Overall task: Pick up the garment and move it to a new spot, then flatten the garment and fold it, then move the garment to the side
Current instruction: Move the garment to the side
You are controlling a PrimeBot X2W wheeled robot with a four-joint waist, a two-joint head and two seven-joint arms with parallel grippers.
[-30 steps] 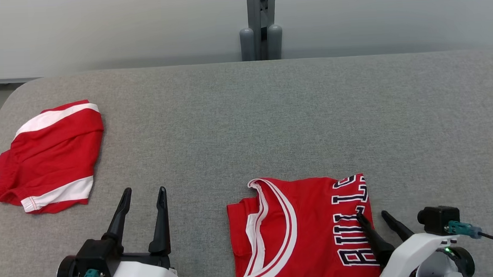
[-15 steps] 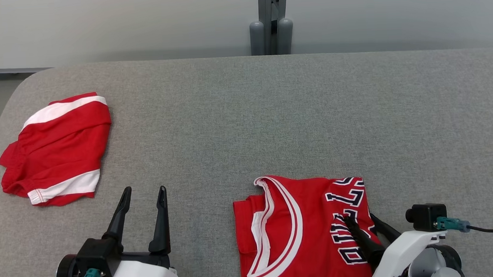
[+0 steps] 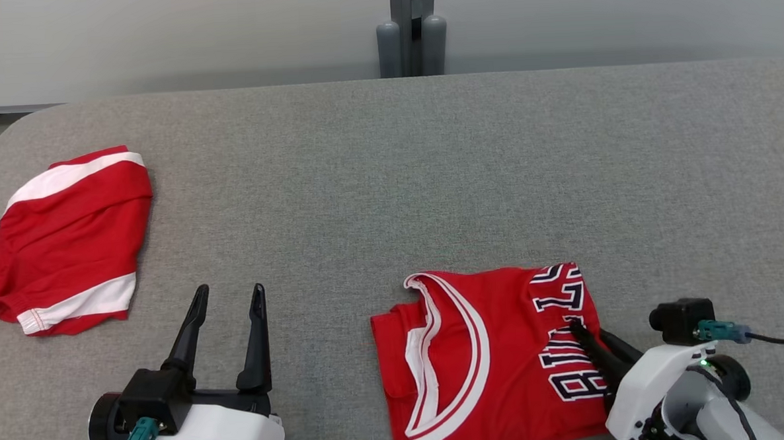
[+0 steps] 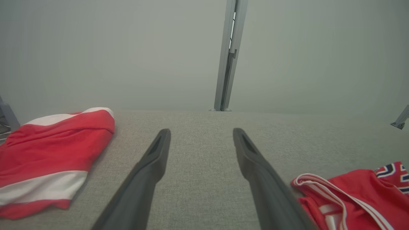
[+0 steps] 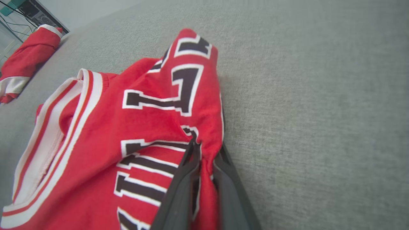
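Observation:
The garment (image 3: 497, 347) is a folded red jersey with white-and-red trim and dark block letters, lying near the front of the grey table (image 3: 390, 180). My right gripper (image 3: 587, 328) comes in from the lower right and is shut on the jersey's right edge. In the right wrist view the two fingers (image 5: 179, 188) pinch a raised fold of the red cloth (image 5: 143, 121) between them. My left gripper (image 3: 229, 290) stands open over bare table to the left of the jersey, holding nothing. The left wrist view has the open gripper (image 4: 201, 131) with the jersey (image 4: 351, 191) off to its right.
A second red piece with white bands (image 3: 69, 241) lies bunched at the table's left edge, also seen as the red bundle (image 4: 54, 143) on the left. A grey post (image 3: 410, 27) stands behind the table's far edge. Bare cloth stretches across the middle and right.
My right gripper's fingers have closed on the jersey's right edge, bunching the cloth there. The head camera has shifted a little. The left gripper stays open and still.

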